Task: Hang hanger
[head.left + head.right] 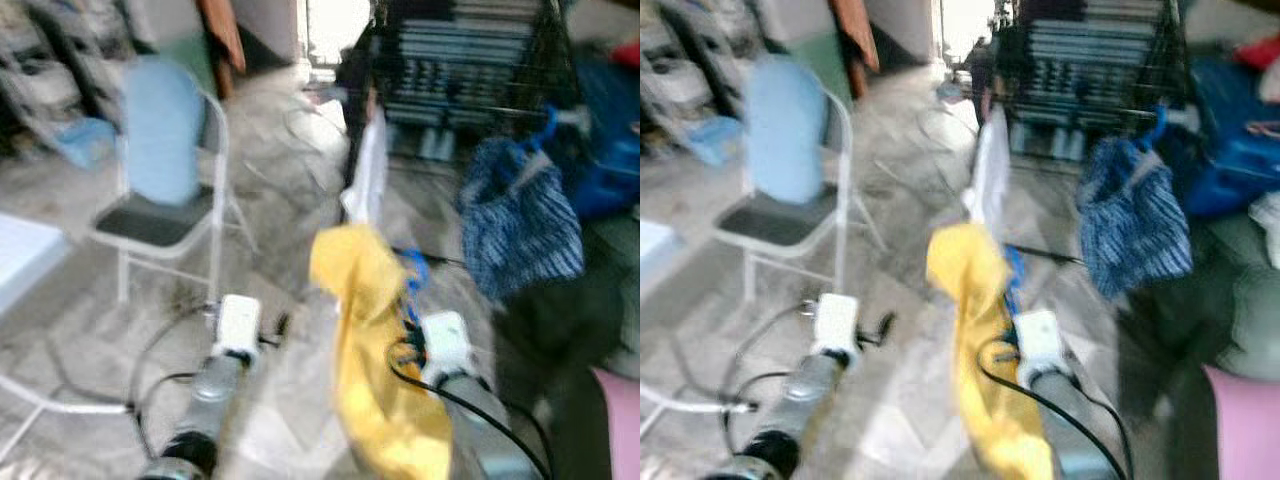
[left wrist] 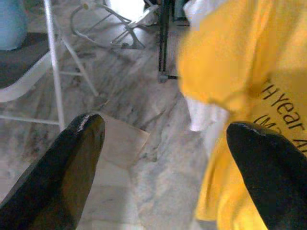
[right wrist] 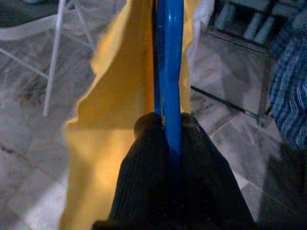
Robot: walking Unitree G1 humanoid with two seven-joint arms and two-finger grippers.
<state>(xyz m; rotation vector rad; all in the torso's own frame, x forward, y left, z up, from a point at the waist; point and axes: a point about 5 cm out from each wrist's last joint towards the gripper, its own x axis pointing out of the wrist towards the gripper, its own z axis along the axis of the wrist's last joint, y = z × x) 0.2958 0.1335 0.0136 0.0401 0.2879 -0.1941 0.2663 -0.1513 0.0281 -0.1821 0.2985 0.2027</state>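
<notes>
the head views were blurred. the right gripper [image 3: 165,125] had its two black fingers [image 3: 144,158] pressed together on a blue hanger [image 3: 169,62], which ran up between them in the right wrist view. a yellow shirt [image 1: 375,340] hung on that hanger, draped down in front of the right arm and lying between the two arms. part of the hanger showed blue just right of the shirt in the left eye view.

the left gripper [image 2: 163,139] was held out low above the floor [image 2: 144,110], its fingers [image 2: 72,158] spread wide with nothing between them; the yellow shirt hung just beside its far finger, dark print visible on the cloth.

ahead stood a dark rack [image 1: 470,60]. a white cloth [image 1: 368,170] hung at its left post, and a blue patterned garment [image 1: 520,225] hung on a blue hanger at its right. a folding chair [image 1: 165,225] with a pale blue cushion against its back stood to the left on the marble floor. cables looped along the arms.
</notes>
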